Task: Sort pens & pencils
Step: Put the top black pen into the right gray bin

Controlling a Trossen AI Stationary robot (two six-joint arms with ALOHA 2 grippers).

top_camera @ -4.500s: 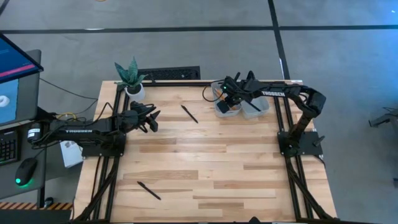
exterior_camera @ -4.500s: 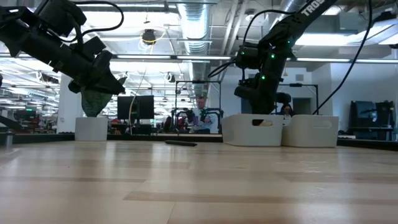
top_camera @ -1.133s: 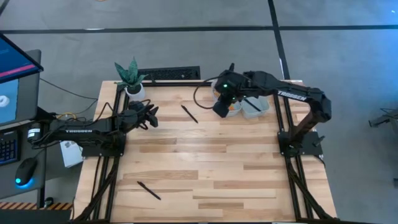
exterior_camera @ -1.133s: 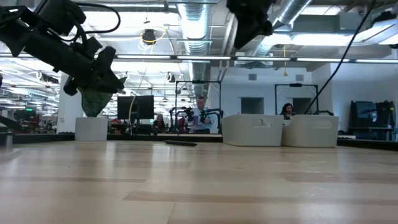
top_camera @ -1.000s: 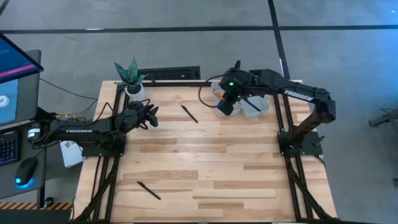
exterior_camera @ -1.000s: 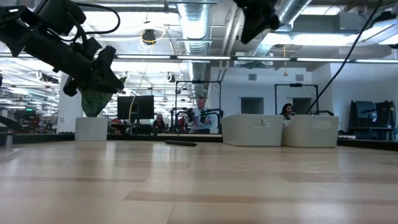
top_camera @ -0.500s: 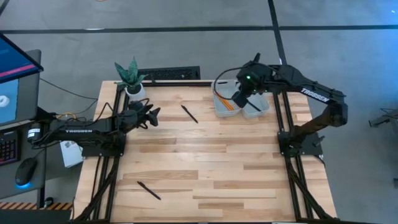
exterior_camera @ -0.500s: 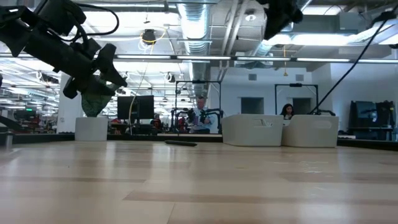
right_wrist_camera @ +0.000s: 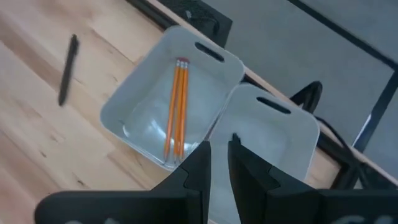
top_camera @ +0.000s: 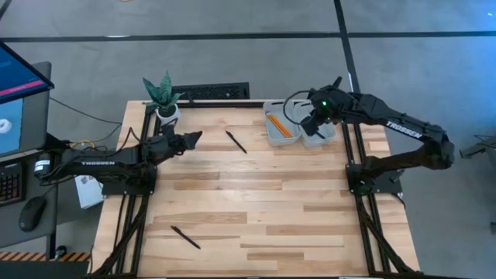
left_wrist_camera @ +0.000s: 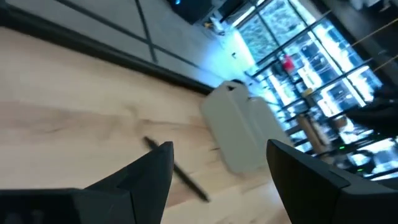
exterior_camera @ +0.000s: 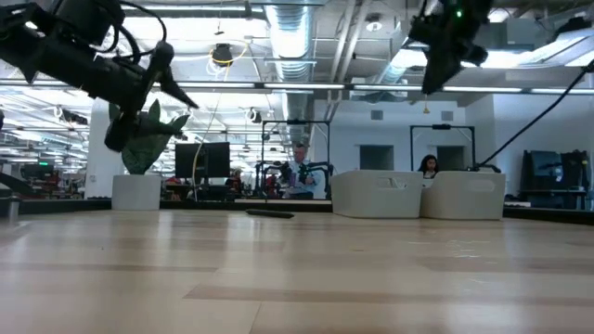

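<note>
Two black pens lie flat on the wood: one [top_camera: 235, 142] near the far edge, also in the low view [exterior_camera: 269, 212] and the left wrist view [left_wrist_camera: 177, 169], and one [top_camera: 185, 237] near the near-left corner. The third pen shows partly, in the right bin. The orange pencils [right_wrist_camera: 176, 106] lie side by side on the floor of the left white bin [top_camera: 280, 129]. My left gripper [top_camera: 192, 139] is open, above the table left of the far pen. My right gripper [right_wrist_camera: 219, 144] hovers high over the right bin [right_wrist_camera: 283, 134], its fingers only a narrow gap apart, holding nothing.
A potted plant [top_camera: 163, 97] stands at the far-left corner and a dark strip [top_camera: 209, 91] lies along the far edge. A monitor and a mouse sit beyond the table's left side. Bare wood spans the middle and the near right. People show in the room behind.
My right gripper has travelled, well above the table, from over the left bin toward the table's right edge and now hangs over the right bin. My left gripper has turned on its wrist and reached slightly toward the far pen. The pens and pencils have not moved.
</note>
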